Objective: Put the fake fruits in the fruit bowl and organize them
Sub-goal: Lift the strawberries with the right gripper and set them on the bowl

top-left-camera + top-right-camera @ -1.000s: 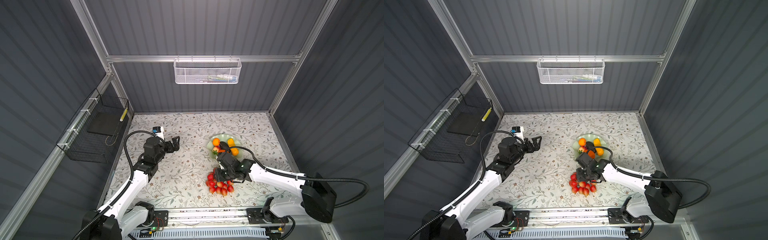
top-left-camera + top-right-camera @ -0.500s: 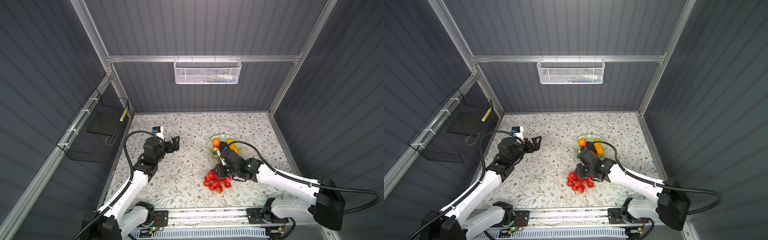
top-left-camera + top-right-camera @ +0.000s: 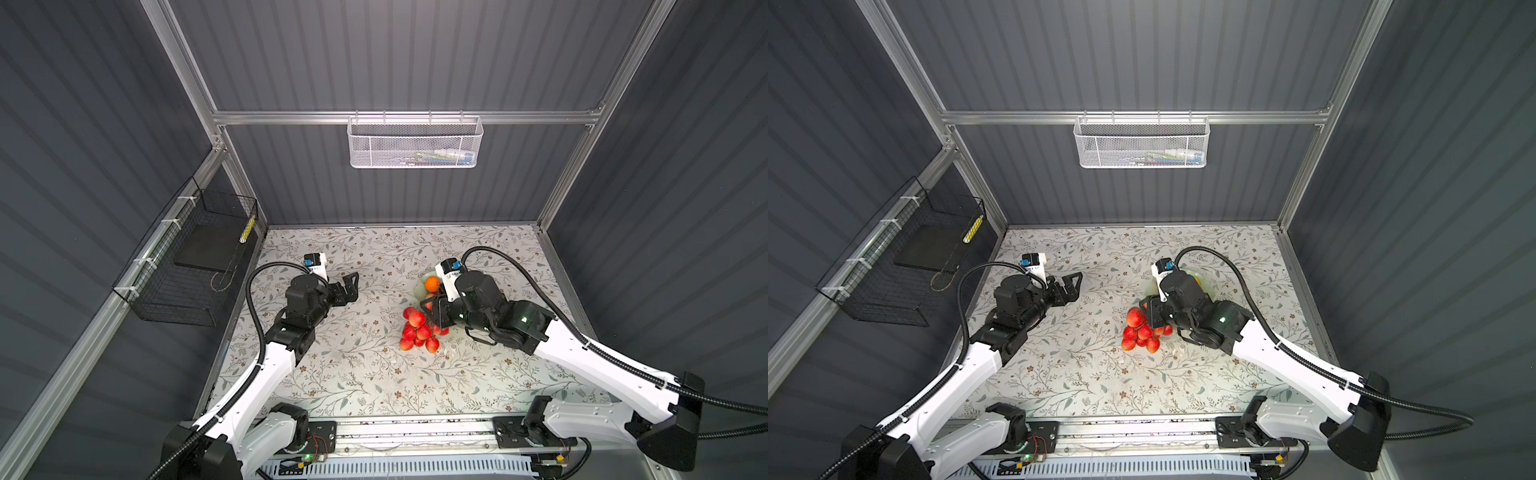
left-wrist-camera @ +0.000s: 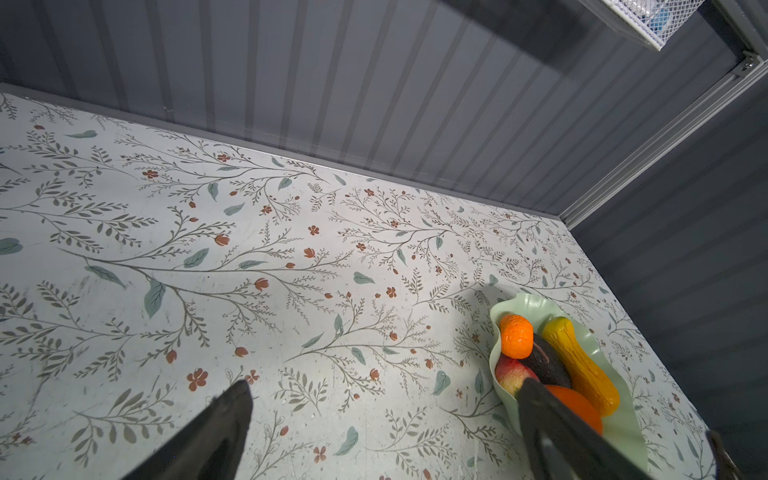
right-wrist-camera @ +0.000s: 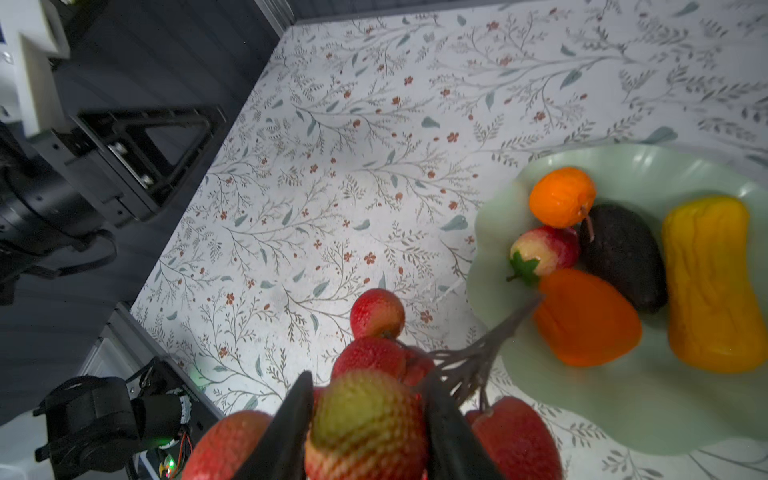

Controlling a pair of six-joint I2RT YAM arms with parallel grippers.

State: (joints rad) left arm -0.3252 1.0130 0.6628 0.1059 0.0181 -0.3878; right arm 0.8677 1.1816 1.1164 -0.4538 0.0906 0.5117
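**Fake fruits: last cluster gripped and heading for the bowl**

Fake fruits are almost all home. 5 of them lie in the pale mint-green plastic bowl with the wavy rim [image 5: 623, 411]: a small round orange [image 5: 562, 197], a red-pink strawberry [image 5: 544, 251], a dark avocado [image 5: 623, 257], a yellow oblong fruit [image 5: 712, 282] and a larger orange fruit [image 5: 586, 318]. The 6th, the red plastic berry cluster [image 3: 419, 330], is outside the bowl and just beside it, over the floral-printed table [image 3: 353, 374].

1 second ago the cluster lay nearer the table's front edge. Now it sits closer to the bowl, with the right gripper [image 5: 368, 386] clamped on 1 berry. The cluster's brown stem reaches toward the bowl's rim in the right wrist view. Whether the cluster is fully clear of the table I cannot tell. My reading is that the pickup has succeeded and only the carry and release into the bowl remain.

The left gripper [image 3: 351, 284] has not moved. Its jaws stand wide apart, holding nothing, well apart from the bowl.

No brand or writing can be read. The white mesh basket [image 3: 415, 143] on the back wall holds small items (any labels are too small to make out). The yellow strip in the black wire basket [image 3: 187, 266] shows no legible text.
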